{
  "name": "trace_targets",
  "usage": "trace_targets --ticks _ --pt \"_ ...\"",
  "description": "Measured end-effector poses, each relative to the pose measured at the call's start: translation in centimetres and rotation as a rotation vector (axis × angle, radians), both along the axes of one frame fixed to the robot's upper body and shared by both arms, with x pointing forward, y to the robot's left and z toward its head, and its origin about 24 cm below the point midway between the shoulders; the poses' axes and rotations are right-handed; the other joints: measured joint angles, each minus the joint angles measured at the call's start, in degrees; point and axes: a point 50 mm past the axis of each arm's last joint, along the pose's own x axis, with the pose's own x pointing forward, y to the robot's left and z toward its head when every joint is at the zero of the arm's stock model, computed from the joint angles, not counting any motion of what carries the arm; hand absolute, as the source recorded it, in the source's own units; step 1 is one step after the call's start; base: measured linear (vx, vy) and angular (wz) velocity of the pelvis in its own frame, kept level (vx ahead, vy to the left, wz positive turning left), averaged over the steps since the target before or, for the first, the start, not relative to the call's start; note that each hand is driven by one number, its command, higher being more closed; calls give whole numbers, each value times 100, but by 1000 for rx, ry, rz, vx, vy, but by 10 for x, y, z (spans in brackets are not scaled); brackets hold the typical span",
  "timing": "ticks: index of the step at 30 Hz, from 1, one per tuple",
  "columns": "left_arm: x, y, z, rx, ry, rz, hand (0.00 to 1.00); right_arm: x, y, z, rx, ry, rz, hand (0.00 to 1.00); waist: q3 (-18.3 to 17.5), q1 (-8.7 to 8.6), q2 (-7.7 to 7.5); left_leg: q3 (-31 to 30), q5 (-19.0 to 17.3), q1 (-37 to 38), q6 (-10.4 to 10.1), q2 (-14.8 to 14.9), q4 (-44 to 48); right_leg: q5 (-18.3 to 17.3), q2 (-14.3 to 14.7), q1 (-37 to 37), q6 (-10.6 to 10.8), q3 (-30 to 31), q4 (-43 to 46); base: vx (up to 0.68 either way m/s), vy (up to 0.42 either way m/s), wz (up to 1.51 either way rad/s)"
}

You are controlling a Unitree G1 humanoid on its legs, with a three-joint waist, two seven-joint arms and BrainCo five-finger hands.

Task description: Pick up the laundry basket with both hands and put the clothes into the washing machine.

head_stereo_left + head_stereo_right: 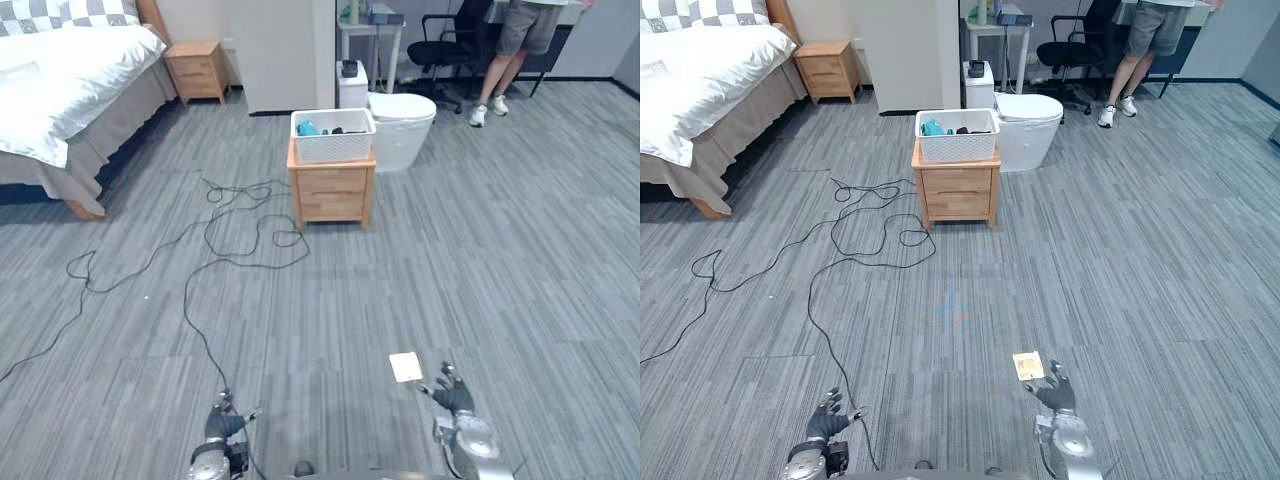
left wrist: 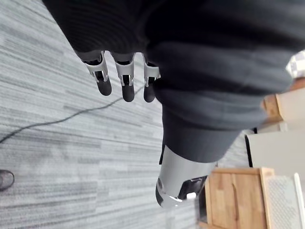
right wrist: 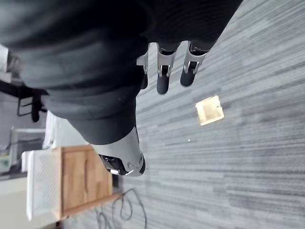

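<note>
Approach step, by my judgement; basket not yet reached.

Left eye view: white lattice laundry basket (image 1: 333,142) upper centre on small wooden table (image 1: 332,195), blue and dark clothes (image 1: 308,128) inside. Left hand (image 1: 225,425) and right hand (image 1: 455,397) at bottom edge, well apart from it.

Right eye view: same layout.

Left wrist view: left hand loosely spread, empty.

Right wrist view: right hand likewise.

Next: walk closer, grip both sides.

Ahead of you the laundry basket (image 1: 333,140) sits on a bedside cabinet (image 1: 332,192), clothes (image 1: 308,128) in it; a toilet (image 1: 402,128) stands just behind, to its right; the bed (image 1: 70,75) lies far left.
</note>
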Motion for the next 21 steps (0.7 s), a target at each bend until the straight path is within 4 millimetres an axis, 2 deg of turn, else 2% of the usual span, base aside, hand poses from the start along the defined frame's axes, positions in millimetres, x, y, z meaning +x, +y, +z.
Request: trace_targets --ticks 3,8,15,21 --pt "0 2 0 5 1 -1 0 -2 -5 -1 -33 21 23 0 0 -54 -13 -14 0 27 0 4 30 16 11 40 -16 -36 19 102 -15 8" --pt "-2 1 -1 -1 12 -2 0 7 -3 1 -89 32 97 0 0 -73 -20 -8 -1 61 -5 23 31 13 20 69 -12 -29 20 51 -27 -3" --pt "-4 -5 -4 -23 16 0 0 6 -5 -1 -88 50 84 0 24 -72 -21 -31 -26 68 -44 26 24 -71 6 56 119 -89 122 -38 -17 5" --pt "-5 -12 -6 -50 19 -12 0 8 -3 0 -87 42 94 0 75 -62 -43 25 -28 -52 -36 -17 -6 -113 -39 -97 116 -28 105 -85 -3 -6"
